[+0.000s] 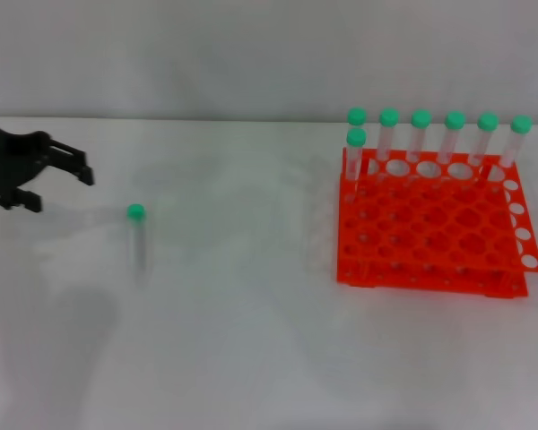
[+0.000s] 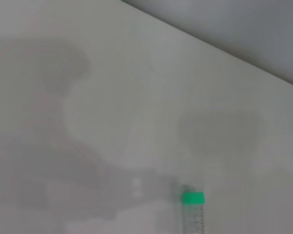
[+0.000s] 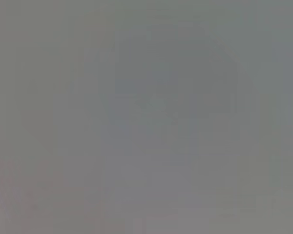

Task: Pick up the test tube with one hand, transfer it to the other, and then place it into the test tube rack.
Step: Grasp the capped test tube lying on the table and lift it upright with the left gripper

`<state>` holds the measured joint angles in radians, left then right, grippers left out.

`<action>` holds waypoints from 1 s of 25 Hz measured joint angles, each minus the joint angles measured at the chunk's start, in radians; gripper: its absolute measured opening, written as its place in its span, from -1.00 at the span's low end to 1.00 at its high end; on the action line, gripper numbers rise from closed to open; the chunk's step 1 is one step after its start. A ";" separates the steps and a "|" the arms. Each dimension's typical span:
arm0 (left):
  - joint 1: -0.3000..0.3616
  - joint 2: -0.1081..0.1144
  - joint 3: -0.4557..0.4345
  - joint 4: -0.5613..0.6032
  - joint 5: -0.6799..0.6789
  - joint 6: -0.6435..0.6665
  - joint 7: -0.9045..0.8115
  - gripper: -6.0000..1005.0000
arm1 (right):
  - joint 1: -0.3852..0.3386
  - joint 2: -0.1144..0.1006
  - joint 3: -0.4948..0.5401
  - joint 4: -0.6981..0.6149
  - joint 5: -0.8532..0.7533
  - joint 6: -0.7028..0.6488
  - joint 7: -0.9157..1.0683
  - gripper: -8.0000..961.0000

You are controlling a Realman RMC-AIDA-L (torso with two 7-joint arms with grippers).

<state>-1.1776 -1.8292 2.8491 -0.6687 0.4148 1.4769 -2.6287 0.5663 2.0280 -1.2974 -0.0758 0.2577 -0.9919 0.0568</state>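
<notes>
1. Nearest the camera in the head view, the lower quarter of the frame shows only bare white table with soft shadows on it.
2. Left of centre, the test tube lies flat on the table, its green cap toward the far side and its clear body pointing toward the camera. Nothing touches it. The left wrist view shows the same tube at its lower edge, cap end visible, resting on the surface.
3. At the left edge of the frame, level with the cap, the left gripper sits near the tube but apart from it. Its black fingers are spread wide, they hold nothing, and they point toward the tube.
4. At the right of the frame, further back, stands the orange test tube rack. Seven green-capped tubes stand upright along its far side, six in the back row and one at the left just ahead of them; most holes are free.
5. The right gripper shows in no view; the right wrist picture is a featureless grey, so its jaws cannot be judged.
6. Progress, as I judge it: nothing is done yet. The pickup, the hand-over and the placing into the rack all remain, and the left arm looks set for the first grasp.
</notes>
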 joint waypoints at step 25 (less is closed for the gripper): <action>0.017 -0.017 -0.002 0.308 0.125 -0.197 -0.113 0.58 | 0.017 0.000 -0.011 -0.002 0.000 0.007 0.013 0.71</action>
<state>-1.1601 -1.8459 2.8472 -0.3605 0.5400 1.2802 -2.7421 0.5829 2.0279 -1.3084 -0.0781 0.2578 -0.9847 0.0698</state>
